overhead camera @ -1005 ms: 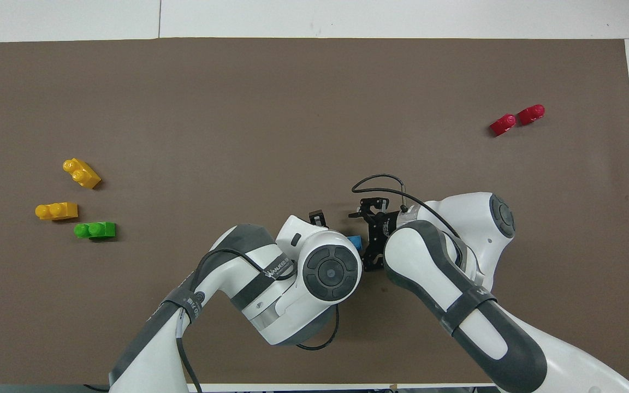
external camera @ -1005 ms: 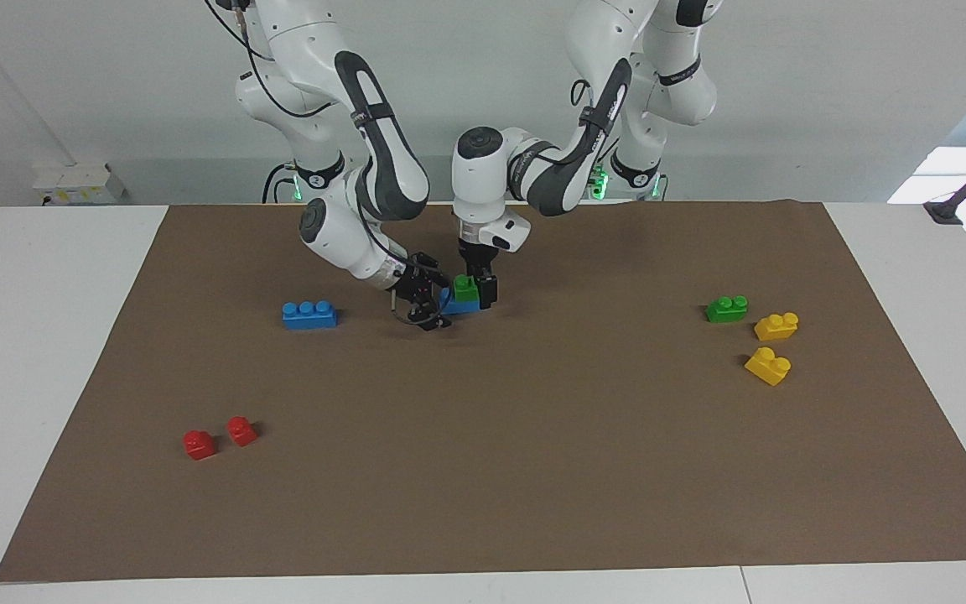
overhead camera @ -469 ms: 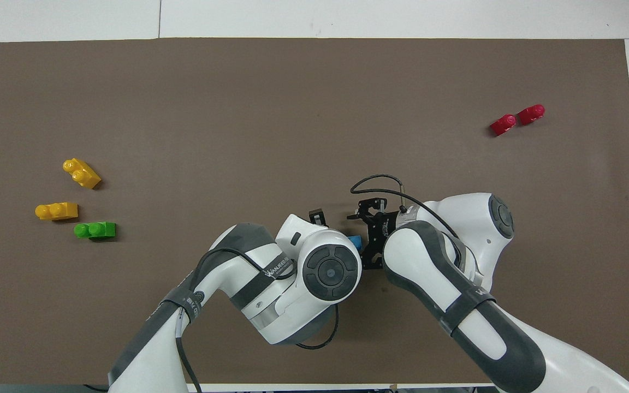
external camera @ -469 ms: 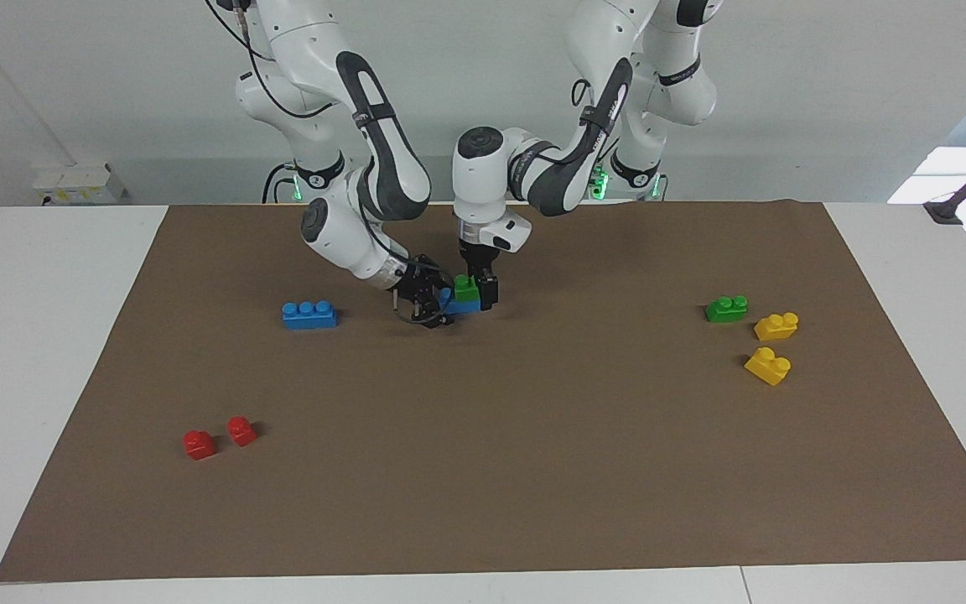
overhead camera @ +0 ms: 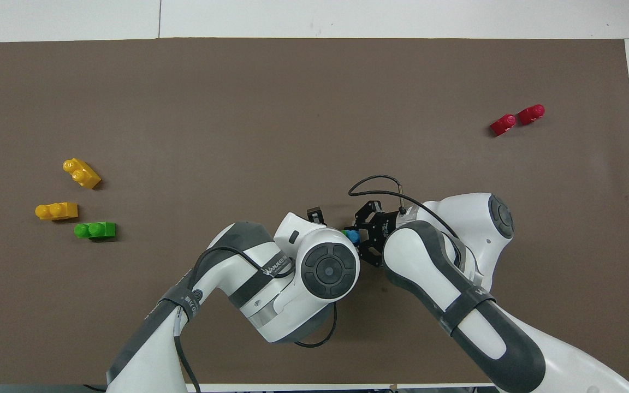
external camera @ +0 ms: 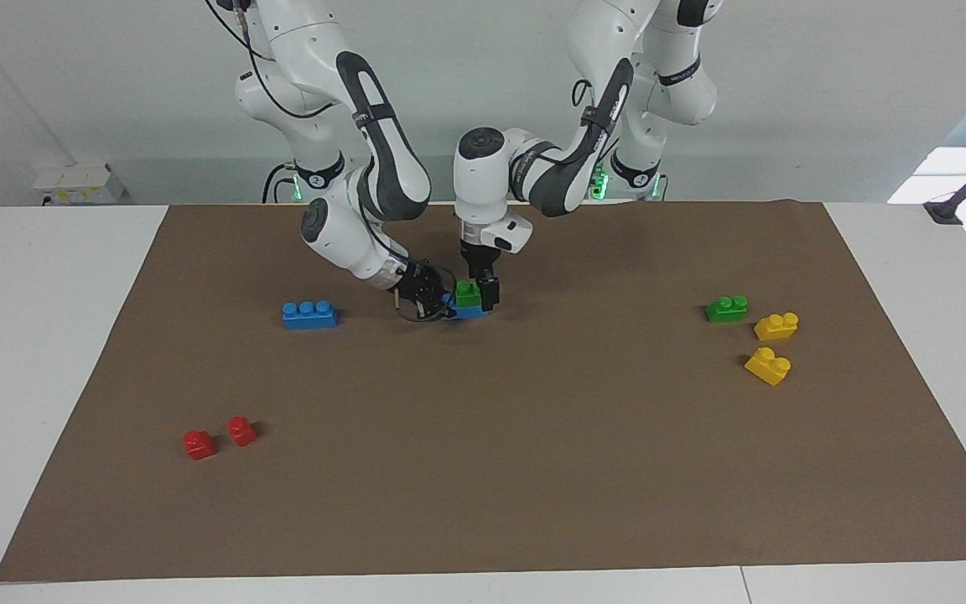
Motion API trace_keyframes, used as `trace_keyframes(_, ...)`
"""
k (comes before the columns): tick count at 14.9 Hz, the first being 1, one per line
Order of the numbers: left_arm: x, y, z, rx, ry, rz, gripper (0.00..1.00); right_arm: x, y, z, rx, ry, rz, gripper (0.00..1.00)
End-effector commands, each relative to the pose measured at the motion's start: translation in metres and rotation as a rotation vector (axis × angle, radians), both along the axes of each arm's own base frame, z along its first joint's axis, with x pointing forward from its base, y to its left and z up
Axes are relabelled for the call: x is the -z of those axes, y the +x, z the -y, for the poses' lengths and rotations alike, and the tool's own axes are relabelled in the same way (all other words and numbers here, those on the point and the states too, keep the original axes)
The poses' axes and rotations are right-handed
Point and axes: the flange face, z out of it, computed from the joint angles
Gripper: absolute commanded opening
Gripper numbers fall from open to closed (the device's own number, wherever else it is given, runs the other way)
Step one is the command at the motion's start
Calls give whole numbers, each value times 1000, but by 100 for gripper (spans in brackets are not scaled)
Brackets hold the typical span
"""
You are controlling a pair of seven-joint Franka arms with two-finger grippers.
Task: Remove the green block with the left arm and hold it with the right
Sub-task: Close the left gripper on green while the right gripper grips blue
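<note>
1. Bright-green, two-studded: the green block seated on a blue brick mid-mat, close to the robots' edge, not yet pinched between the slim black fingers of the left gripper, which points straight down at it, still open
2. Low at the blue brick's end toward the right arm's end of the table, the right gripper, wire loop and all; closed on that brick by the look of it, tilted in from the side
3. Hidden in the overhead view: only a sliver of green and blue between the two wrists, so no reading of contact from there
4. Judged stage: the grasp before the pull-apart, studs apparently not yet free
5. Best done with a straight upward pull by the left gripper, no twisting, while the right gripper pins the base flat to the brown mat
6. Risk: blue brick lifting along if the hold is weak, or green block slipping from a shallow pinch
7. Untouched elsewhere: a second blue brick, a darker green brick, two yellow bricks, two red bricks
</note>
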Motion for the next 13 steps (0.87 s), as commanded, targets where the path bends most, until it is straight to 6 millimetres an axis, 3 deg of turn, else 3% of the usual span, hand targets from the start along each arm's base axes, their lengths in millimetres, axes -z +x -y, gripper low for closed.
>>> trace_keyframes(1,1,2,0,-19,6,19,99,1,-1,-1,-4,7,24,0)
trace_keyframes(3,1,2,0,-20,3,20,93,1,-2,-5,-10,5,29,0)
trace_keyframes(4,1,2,1,-28,2,20,77,1,-1,-4,-4,-2,39,0)
trace_keyframes(5,1,2,1,-37,3,18,58,1,-4,-10,-12,-6,45,0)
trace_keyframes(6,0,1,2,-30,5,20,6,2,-6,-14,-21,-8,47,0)
trace_keyframes(7,0,0,3,-20,5,22,0,1,-5,-14,-15,-11,55,0)
trace_keyframes(13,-11,3,1,-18,1,37,0,2,-6,-15,-18,-14,57,0)
